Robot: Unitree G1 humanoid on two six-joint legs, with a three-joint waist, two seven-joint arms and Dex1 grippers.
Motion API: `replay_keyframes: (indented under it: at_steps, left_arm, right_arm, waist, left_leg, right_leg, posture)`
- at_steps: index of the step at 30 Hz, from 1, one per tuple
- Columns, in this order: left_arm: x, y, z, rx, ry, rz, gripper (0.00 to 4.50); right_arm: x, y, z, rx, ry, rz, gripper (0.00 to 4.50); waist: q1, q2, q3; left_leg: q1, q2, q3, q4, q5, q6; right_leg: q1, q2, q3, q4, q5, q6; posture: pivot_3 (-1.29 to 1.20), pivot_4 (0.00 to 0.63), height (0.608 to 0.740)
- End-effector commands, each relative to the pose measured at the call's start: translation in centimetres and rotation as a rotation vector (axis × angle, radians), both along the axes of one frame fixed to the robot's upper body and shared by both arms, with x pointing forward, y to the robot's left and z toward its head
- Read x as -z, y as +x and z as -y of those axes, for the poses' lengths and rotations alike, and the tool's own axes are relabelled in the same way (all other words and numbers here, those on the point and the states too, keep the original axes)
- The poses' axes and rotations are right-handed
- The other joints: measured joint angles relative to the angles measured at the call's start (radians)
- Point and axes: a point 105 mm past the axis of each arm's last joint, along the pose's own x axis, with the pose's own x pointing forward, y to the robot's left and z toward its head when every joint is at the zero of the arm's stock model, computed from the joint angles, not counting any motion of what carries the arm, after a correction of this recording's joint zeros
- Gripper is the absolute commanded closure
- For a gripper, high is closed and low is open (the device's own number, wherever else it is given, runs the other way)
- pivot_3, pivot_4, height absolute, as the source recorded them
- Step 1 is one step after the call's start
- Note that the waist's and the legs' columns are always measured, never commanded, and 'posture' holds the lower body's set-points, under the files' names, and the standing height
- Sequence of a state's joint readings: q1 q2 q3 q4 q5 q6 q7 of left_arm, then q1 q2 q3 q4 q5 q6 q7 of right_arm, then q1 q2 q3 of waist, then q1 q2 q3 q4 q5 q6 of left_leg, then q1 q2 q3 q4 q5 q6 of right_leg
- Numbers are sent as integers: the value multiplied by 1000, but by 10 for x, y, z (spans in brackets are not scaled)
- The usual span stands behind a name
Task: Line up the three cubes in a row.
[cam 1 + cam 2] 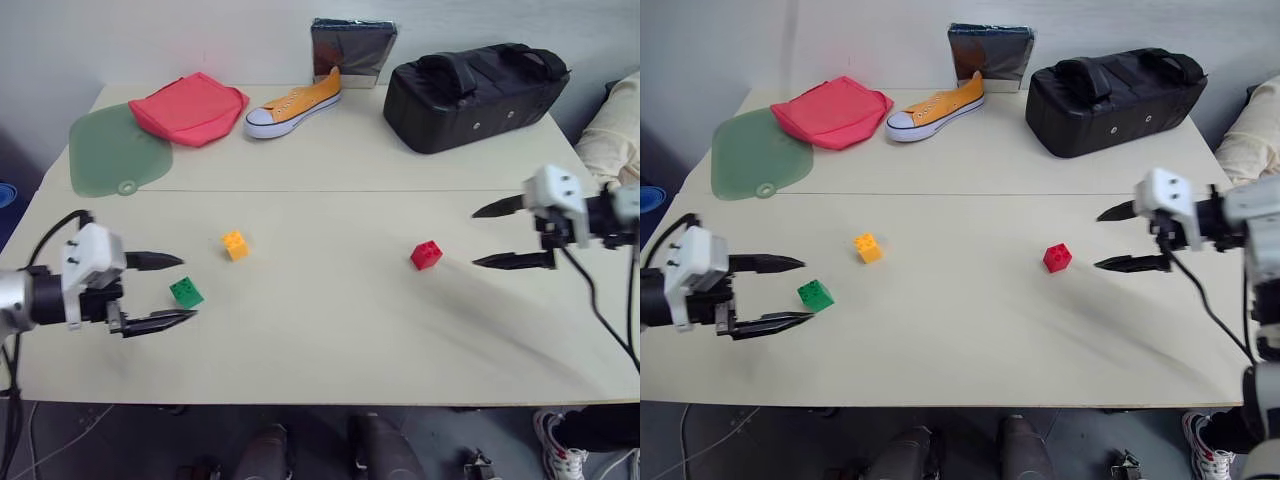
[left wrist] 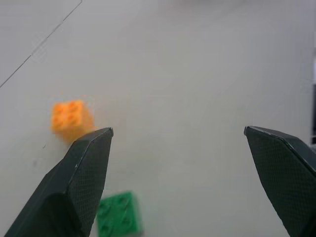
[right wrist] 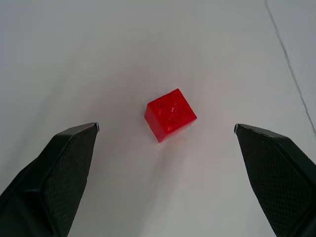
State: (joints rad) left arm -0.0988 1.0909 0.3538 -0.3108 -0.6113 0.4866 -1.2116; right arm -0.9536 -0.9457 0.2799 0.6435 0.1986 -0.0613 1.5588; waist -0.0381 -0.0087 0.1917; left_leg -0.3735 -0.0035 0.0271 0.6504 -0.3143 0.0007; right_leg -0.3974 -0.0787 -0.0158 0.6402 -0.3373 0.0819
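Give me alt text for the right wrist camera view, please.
A small red studded cube sits on a pale table, framed between the right gripper's two open black fingers, which are well clear of it.

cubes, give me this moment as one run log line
red cube: near open right end effector, untouched | green cube: by open left end effector | yellow-orange cube: apart | row: not formed

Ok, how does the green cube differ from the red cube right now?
The green cube lies at the table's left, right by the open left tool; the red cube lies to the right, a gap away from the open right tool. The yellow cube is near the green, far from the red. Both are small studded blocks, ungrasped.
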Motion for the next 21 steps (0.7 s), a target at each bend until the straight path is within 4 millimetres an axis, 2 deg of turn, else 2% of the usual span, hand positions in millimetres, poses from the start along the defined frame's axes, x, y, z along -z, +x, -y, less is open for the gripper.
replay_keyframes:
  at_steps: [1, 6, 8, 13, 17, 20, 21]
  left_arm:
    - [-5, -20, 27, 189, 29, -53, 23]
    - [-9, -30, 41, 280, 49, -64, 23]
    - [-14, -27, 46, 284, 42, -24, 23]
    - [-27, -16, 52, 275, 6, 36, 23]
    - [-28, -15, 57, 287, 7, 53, 23]
    - [-31, -13, 57, 280, 0, 65, 0]
    - [-31, -12, 57, 276, -2, 70, 0]
  right_arm:
    - [2, 7, -10, -96, -117, -7, 0]
    - [9, 17, -14, -122, -201, -26, 0]
    - [13, 19, -17, -143, -227, -30, 0]
    - [20, 27, -29, -166, -234, -16, 0]
    - [30, 34, -34, -148, -261, 4, 0]
    - [35, 32, -30, -155, -283, -10, 551]
    - [37, 31, -29, -159, -287, -15, 893]
  waist:
    - [-3, 0, 0]
    - [-2, 0, 0]
    - [2, 0, 0]
    - [3, 0, 0]
    - [1, 0, 0]
    - [3, 0, 0]
    - [3, 0, 0]
  left_leg:
    - [-2, 0, 1, 1, 0, 0]
    - [-8, 0, 4, 6, -1, 2]
    - [-16, 1, 3, 13, -2, 3]
    - [-15, 0, 4, 21, -1, 5]
    - [-14, 0, 4, 21, -1, 4]
    - [-16, 0, 4, 20, -1, 4]
    - [-16, 0, 4, 20, -1, 4]
  right_leg:
    - [-1, 0, 0, 1, 0, 0]
    - [-7, 0, -1, 3, 0, 0]
    - [-13, 0, -2, 7, 1, 1]
    - [-12, 0, 1, 9, 2, 4]
    - [-13, 1, 2, 16, 2, 4]
    - [-15, 1, 2, 15, 2, 4]
    - [-15, 1, 2, 15, 2, 4]
  posture:
    - [0, 150, 740]
    - [0, 150, 740]
    - [0, 150, 740]
    - [0, 150, 740]
    - [0, 150, 740]
    - [0, 150, 740]
    - [0, 150, 740]
